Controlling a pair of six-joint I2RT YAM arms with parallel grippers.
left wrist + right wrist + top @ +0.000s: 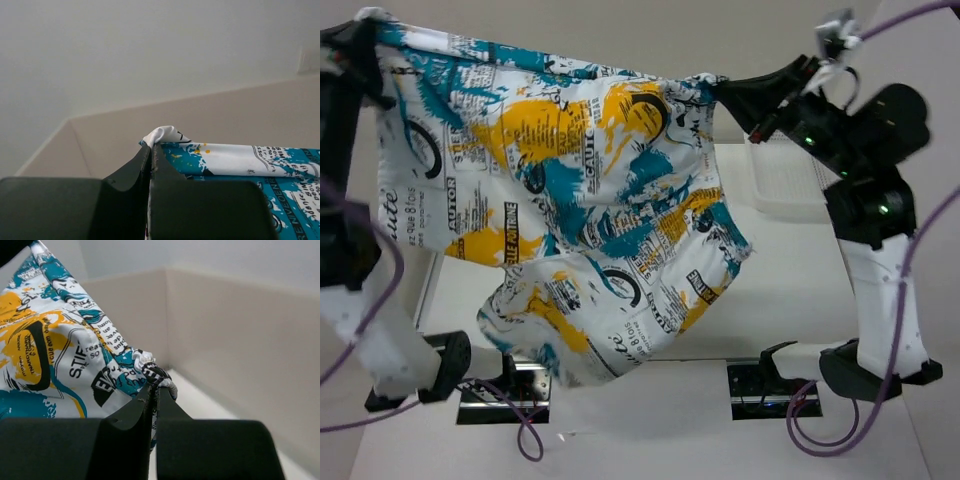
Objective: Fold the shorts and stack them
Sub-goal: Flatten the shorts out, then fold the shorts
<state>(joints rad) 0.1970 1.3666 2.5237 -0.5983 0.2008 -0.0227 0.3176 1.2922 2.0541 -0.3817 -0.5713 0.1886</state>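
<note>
Two tools are clamped on the shorts [570,200]. The left tool [151,150] is fully closed, w/ a white-and-teal corner pinched in its jaws. The right tool [154,391] is closed likewise on a bunched corner at the opposite end. The shorts are held up above the surface [800,290] and stretched left to right betw. the two tools, w/ the lower part hanging toward the near edge. A white mesh basket [790,185] is partly seen at the far right.
</note>
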